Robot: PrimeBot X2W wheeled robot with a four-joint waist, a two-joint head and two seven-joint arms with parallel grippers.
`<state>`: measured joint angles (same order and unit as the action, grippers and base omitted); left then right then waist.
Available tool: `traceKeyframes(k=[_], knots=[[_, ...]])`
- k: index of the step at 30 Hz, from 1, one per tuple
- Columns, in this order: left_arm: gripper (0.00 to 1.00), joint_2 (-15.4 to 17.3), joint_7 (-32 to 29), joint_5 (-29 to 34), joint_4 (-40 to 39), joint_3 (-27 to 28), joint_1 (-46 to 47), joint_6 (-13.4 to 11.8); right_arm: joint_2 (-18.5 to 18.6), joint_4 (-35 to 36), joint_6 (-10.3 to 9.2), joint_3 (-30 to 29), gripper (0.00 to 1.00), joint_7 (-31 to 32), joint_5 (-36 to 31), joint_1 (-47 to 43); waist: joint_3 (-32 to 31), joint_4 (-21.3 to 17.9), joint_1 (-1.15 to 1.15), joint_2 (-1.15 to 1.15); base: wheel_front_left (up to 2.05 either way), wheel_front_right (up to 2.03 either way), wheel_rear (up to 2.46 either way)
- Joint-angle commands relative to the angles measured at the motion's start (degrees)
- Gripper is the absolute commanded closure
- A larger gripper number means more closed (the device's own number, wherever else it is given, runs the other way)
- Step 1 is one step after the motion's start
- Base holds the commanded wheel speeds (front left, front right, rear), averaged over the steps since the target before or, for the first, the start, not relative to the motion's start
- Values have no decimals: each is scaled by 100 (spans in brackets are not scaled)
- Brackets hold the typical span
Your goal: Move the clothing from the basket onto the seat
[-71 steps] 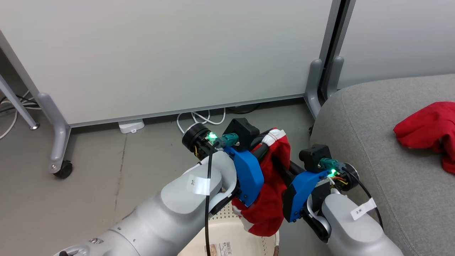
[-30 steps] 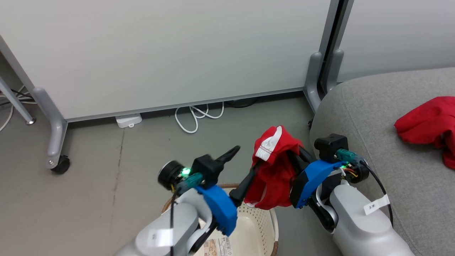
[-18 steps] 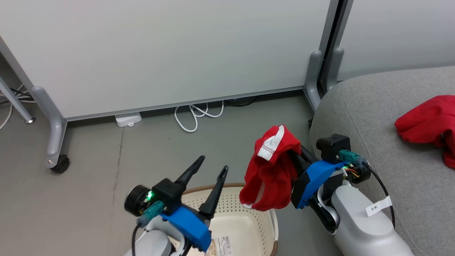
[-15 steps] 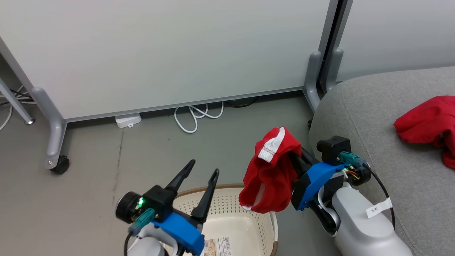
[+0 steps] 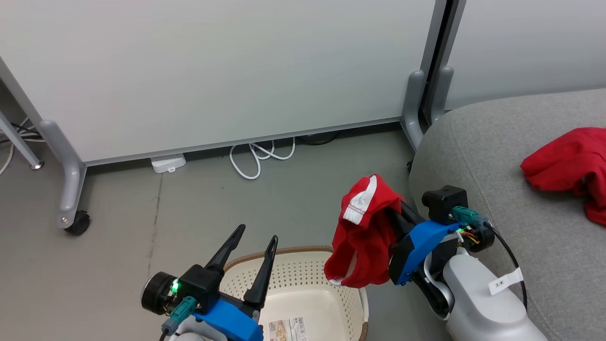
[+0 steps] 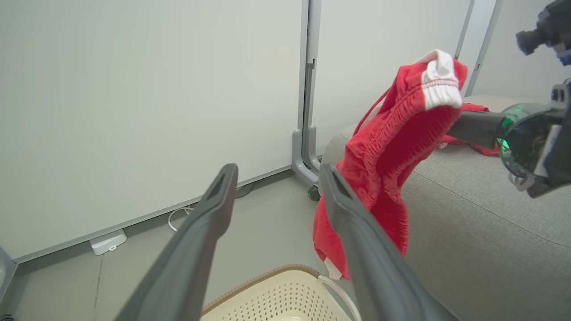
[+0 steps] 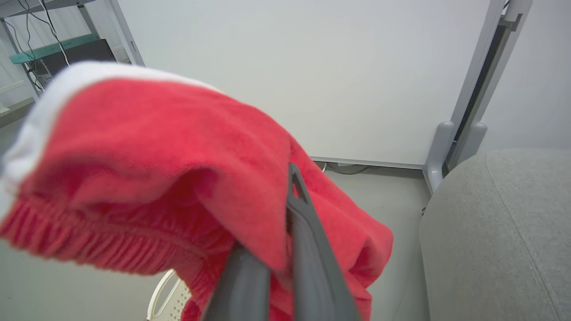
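Observation:
A red garment of the clothing (image 5: 362, 237) with a white ribbed cuff hangs in the air between the basket and the seat. My right gripper (image 5: 386, 204) is shut on it, and the cloth drapes over the fingers (image 7: 308, 249). My left gripper (image 5: 257, 232) stands open and holds nothing, above the basket's near-left rim and apart from the garment (image 6: 392, 147). The cream perforated basket (image 5: 293, 251) sits on the floor below, a label showing on its bottom. Another red garment (image 5: 568, 166) lies on the grey seat (image 5: 497, 156) at the right.
A white partition panel on grey legs with a castor (image 5: 78, 222) stands behind. A white cable (image 5: 258, 158) and a small white box (image 5: 168, 163) lie on the grey floor at its foot. Partition posts (image 5: 416, 109) stand next to the seat's corner.
My left gripper has let go of the garment, opened, and drawn back down and left over the basket. The right gripper still holds the garment at about the same place.

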<state>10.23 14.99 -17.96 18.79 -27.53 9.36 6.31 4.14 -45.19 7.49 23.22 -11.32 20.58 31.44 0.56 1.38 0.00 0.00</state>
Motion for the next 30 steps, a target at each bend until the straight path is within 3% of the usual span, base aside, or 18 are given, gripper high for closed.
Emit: traceKeyframes(k=[1, 11, 30], knots=[[0, -79, 28, 153, 66, 68, -27, 86, 17, 104, 1, -43, 100, 41, -30, -85, 12, -40, 0, 0, 0, 0, 0], [0, -159, 28, 265, 112, 157, 69, 114, -25, 252, 1, -95, 100, 90, -58, -85, 92, -382, 0, 0, 0, 0, 0], [0, -76, 28, 267, 10, 100, 257, 119, -82, 396, 1, -143, 100, 89, -77, -42, 344, -1839, 0, 0, 0, 0, 0]])
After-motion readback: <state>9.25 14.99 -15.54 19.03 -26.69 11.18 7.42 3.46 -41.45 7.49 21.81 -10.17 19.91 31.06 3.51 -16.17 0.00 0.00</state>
